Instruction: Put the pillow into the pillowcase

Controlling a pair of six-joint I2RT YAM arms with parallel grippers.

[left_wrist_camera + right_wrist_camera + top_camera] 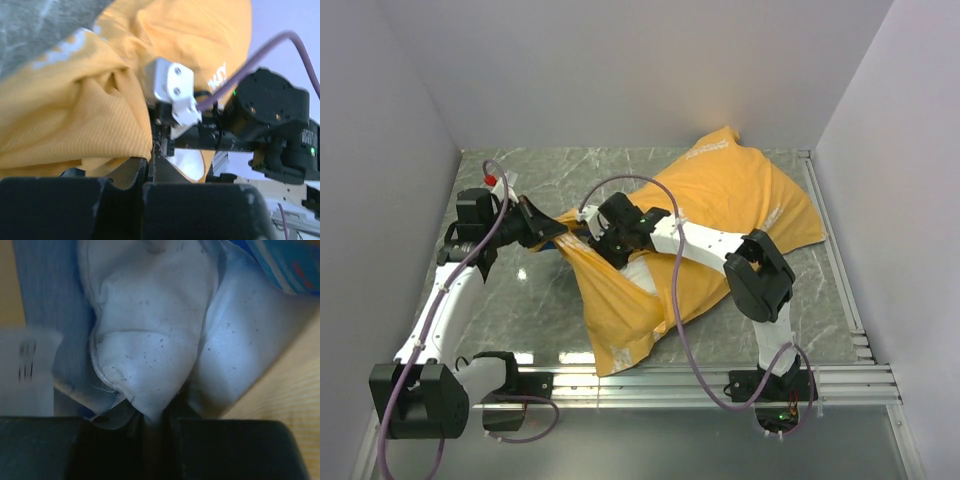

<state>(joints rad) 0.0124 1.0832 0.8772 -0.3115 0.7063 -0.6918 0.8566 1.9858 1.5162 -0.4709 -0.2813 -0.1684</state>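
Observation:
The orange-yellow pillowcase (740, 195) lies diagonally across the table, bulging at the far right. A patch of the white pillow (640, 277) shows under the right arm; the rest is hidden by the case. My left gripper (558, 232) is shut on the case's left edge; the left wrist view shows its jaws (149, 162) pinching the orange fabric (75, 115), with a bit of pillow (187, 167) behind. My right gripper (592, 238) is close beside it, at the same edge. In the right wrist view it (150, 417) is shut on a corner of the pillow (150, 330), with blue fabric (45, 300) around it.
The grey marble tabletop (520, 300) is walled in by pale panels at the left, back and right. An aluminium rail (700, 380) runs along the near edge and another along the right side (835, 250). A purple cable (675, 300) loops over the right arm.

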